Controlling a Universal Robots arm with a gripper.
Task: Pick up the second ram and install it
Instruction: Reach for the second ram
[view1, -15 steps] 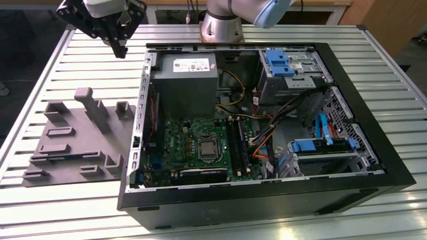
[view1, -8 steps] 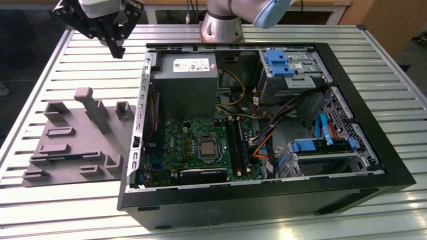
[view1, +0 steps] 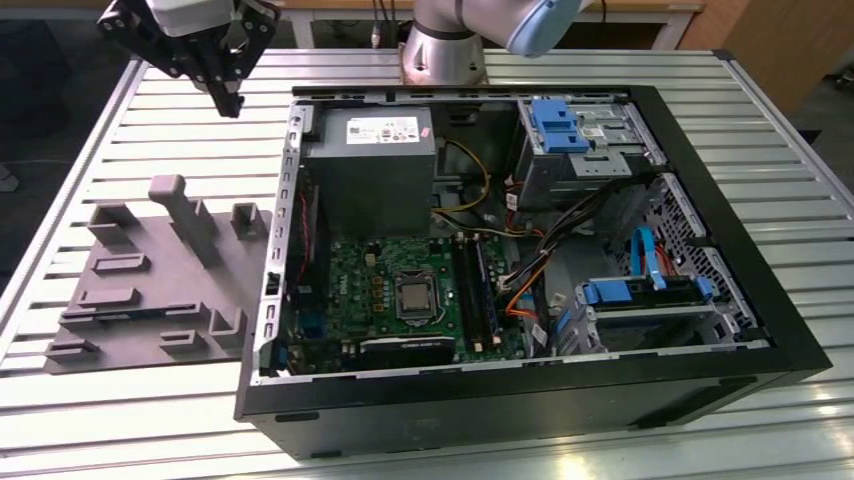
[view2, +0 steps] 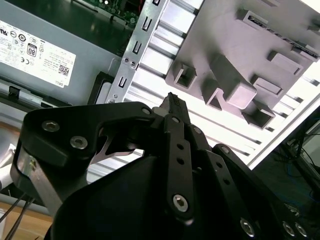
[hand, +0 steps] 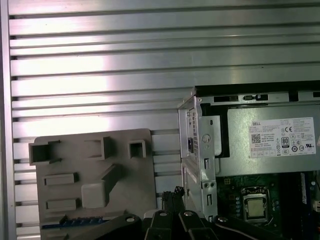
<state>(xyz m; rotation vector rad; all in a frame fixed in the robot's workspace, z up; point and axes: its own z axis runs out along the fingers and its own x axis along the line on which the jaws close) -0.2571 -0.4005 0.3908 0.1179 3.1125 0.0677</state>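
Note:
My gripper (view1: 230, 103) hangs high over the slatted table beyond the grey fixture block (view1: 147, 280), on the exterior view's left of the open computer case (view1: 534, 400). Its black fingers meet at the tips in the second wrist view (view2: 172, 98) with nothing between them. A thin dark strip with bluish marks (hand: 75, 220), which looks like the second ram, lies in a slot of the fixture (hand: 95, 170), apart from the gripper (hand: 172, 194). The green motherboard (view1: 400, 290) with its long black slots (view1: 477, 290) lies inside the case.
A grey power supply (view1: 371, 160) fills the case's far corner, beside blue drive brackets (view1: 561, 125) and loose cables (view1: 527, 270). The fixture carries upright posts (view1: 174, 200). The arm's base (view1: 447, 50) stands behind the case.

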